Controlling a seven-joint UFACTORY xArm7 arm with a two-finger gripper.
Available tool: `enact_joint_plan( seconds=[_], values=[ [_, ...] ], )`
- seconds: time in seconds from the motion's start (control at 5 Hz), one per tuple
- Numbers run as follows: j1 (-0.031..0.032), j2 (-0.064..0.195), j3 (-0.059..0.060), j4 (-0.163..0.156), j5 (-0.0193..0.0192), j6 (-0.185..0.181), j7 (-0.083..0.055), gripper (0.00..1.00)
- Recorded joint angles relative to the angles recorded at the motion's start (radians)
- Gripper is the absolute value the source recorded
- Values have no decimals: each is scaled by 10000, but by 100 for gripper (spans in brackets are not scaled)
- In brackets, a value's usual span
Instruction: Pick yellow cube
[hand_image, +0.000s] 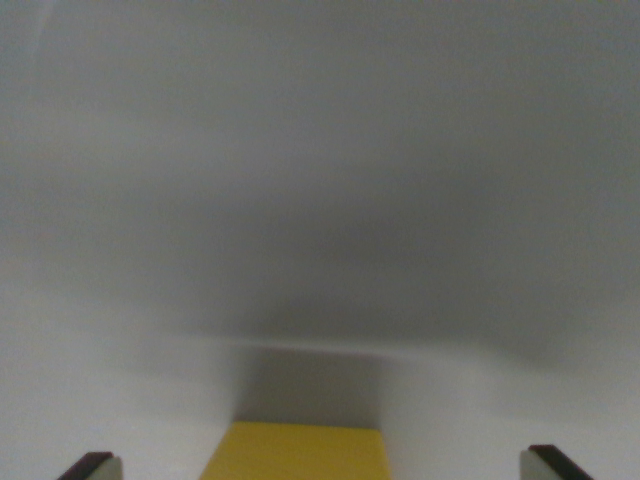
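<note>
The hand is standing open, fingertips apart at both lower corners. The yellow cube is sitting between them on the pale tabletop.

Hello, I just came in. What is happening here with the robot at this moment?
This is the wrist camera of one robot arm, looking down at a pale surface. A yellow cube sits at the bottom edge, between the two fingertips of the gripper. The fingertips stand wide apart, one on each side, and do not touch the cube. So the gripper is open and lined up around the cube, which is not yet grasped.
</note>
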Motion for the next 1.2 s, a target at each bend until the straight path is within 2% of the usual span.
enact_joint_plan(
  seconds=[0.2, 0.4, 0.6, 1.2],
  values=[
    [52, 115, 36, -154, -18, -248, 109, 0],
    [52, 115, 36, -154, -18, -248, 109, 0],
    [97, 214, 68, -286, -34, -462, 203, 0],
    [130, 288, 91, -387, -46, -623, 274, 0]
  ],
)
